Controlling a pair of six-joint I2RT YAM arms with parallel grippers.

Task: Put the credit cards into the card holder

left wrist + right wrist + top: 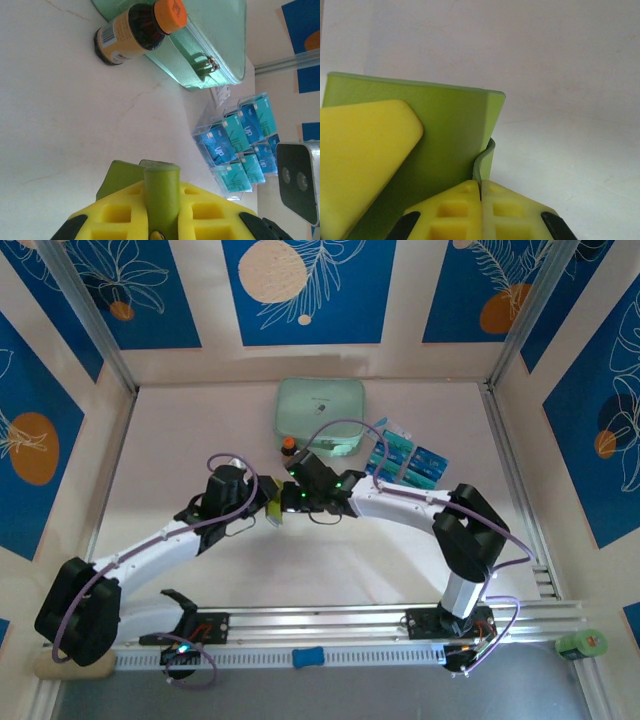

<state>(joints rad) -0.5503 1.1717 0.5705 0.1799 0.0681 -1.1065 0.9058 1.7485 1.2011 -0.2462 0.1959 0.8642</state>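
Blue-walled pale table [200, 430]: left end effector [268, 505], right end effector [481, 192] clench card holder [445, 130].

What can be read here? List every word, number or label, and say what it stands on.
"VIP", probably, in pale sideways print, on the blue credit cards.
bottle label: barcode and fine print, too small to read.
mint-green zip case: faint mark, too blurred to read.
card holder: no text shows.

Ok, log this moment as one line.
left gripper: shut on card holder | right gripper: shut on card holder | credit cards: on table beside mint case | bottle: beside case
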